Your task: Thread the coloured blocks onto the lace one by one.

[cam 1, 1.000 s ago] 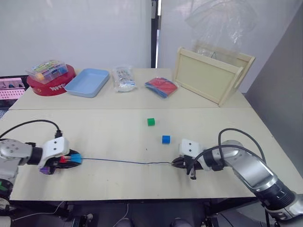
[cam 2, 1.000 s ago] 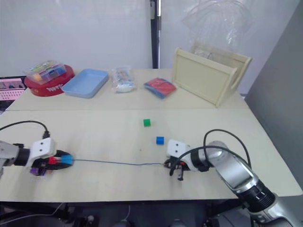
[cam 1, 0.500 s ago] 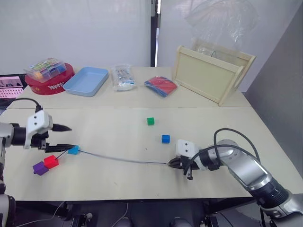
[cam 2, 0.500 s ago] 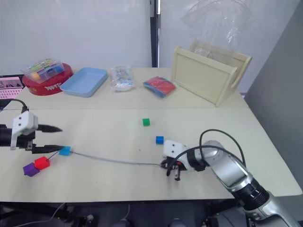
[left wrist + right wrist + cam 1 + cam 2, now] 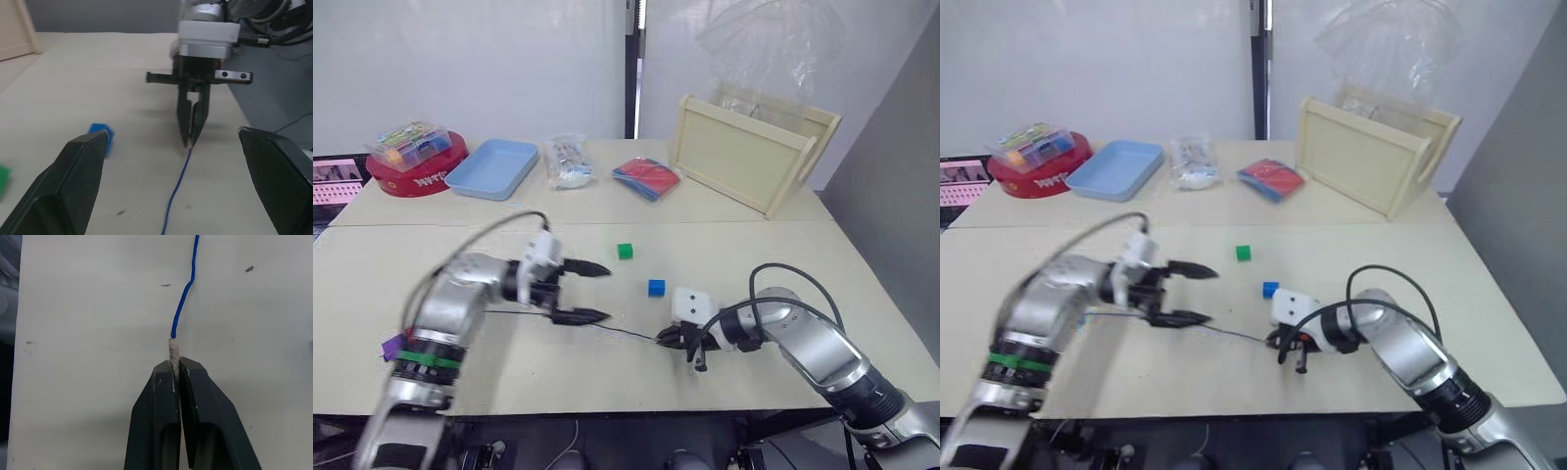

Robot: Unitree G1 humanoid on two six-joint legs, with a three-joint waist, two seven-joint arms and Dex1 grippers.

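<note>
Pale counter (image 5: 558, 382): our left pincer (image 5: 592, 292), jaws wide, has swung from the threaded cubes toward the small darker-blue plastic cube (image 5: 656, 288) at two o'clock; our right pincer (image 5: 175, 371) still pinches the thin blue lace (image 5: 185, 298) by its tip.

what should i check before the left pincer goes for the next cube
1. Right pincer pinching the lace by its pale tip: ok.
2. Left pincer open and empty: ok.
3. Darker blue cube free on the table, close to the right pincer: ok.
4. Green cube free, farther back: ok.
5. Lace lying slack on the table between the pincers: ok.
6. Cubes already threaded staying on the lace: cannot tell.
</note>
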